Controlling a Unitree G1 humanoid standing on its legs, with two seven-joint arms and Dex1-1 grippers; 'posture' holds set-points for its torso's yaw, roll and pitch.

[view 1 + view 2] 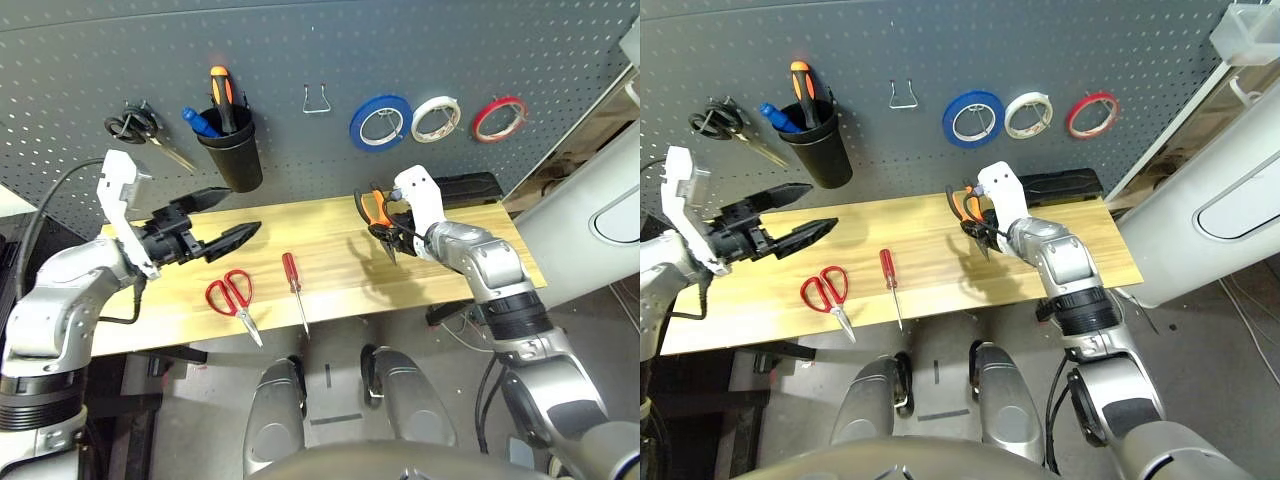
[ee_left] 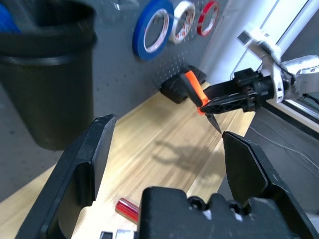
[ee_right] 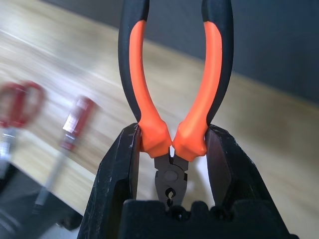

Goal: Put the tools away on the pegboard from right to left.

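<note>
Item: orange-handled steel pliers (image 3: pixel 172 99), clenched at the pivot in my right gripper (image 1: pixel 390 232), above the pale wooden counter (image 1: pixel 330 250). Left gripper (image 1: pixel 222 215): released, idle. I'd hang them on the bare wire hook (image 1: pixel 318 99) of the dark grey pegboard (image 1: pixel 300 40), handles spread.

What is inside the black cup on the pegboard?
An orange-and-black handled tool and a blue-handled one stick up out of the black cup. Their lower ends are hidden by its wall.
</note>
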